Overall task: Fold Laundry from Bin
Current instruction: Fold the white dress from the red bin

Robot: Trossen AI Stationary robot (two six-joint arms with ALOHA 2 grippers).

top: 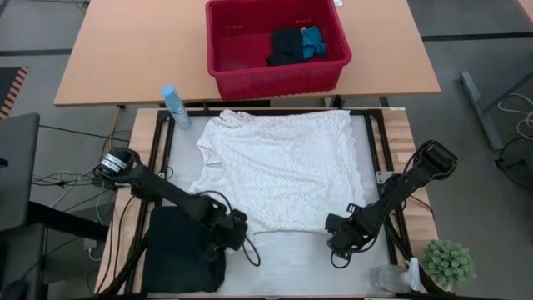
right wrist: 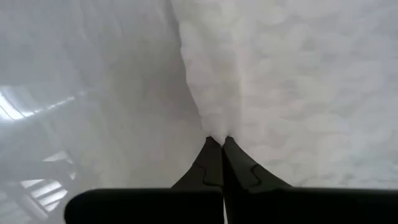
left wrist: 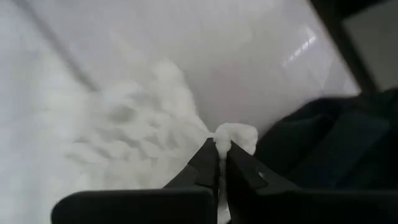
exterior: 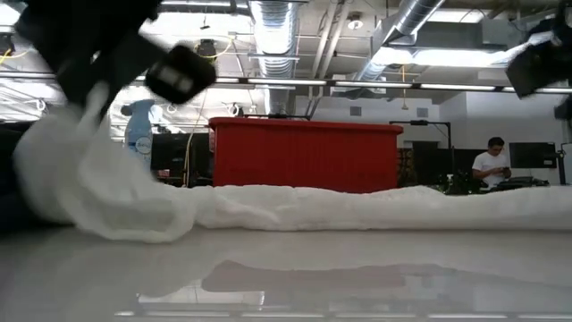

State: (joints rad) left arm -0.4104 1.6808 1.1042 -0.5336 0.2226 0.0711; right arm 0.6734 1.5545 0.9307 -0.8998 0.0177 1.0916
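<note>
Spreading flat over the grey work mat [top: 291, 258], the white crinkled top [top: 279, 167] is laid with its neckline toward the left arm's side and its hem on the right arm's side. The bin stands on the wooden table [top: 125, 50] beyond the mat, with a black garment [top: 286, 46] and a small blue one [top: 313, 42] lying inside it. A folded black garment [top: 185, 250] rests away from the bin, just beside the top's shoulder corner on the left arm's side.

The top's side edge away from the bin runs crosswise, parallel to the bin's long side, and each of its two corners is pinched by one arm. The left gripper [left wrist: 221, 163] is clamped together on a small bunch of white cloth at the corner next to the black garment; the right gripper [right wrist: 217, 149] is closed on that side edge near the opposite corner. Both are equally near their own corners.

A fold of that side edge toward the bin is judged to be the step in hand. Open room is offered over the top's body toward the bin. A blue spray bottle [top: 174, 105] stands near the shoulder on the bin side, and a small potted plant [top: 447, 262] sits outside the mat, away from the bin.
</note>
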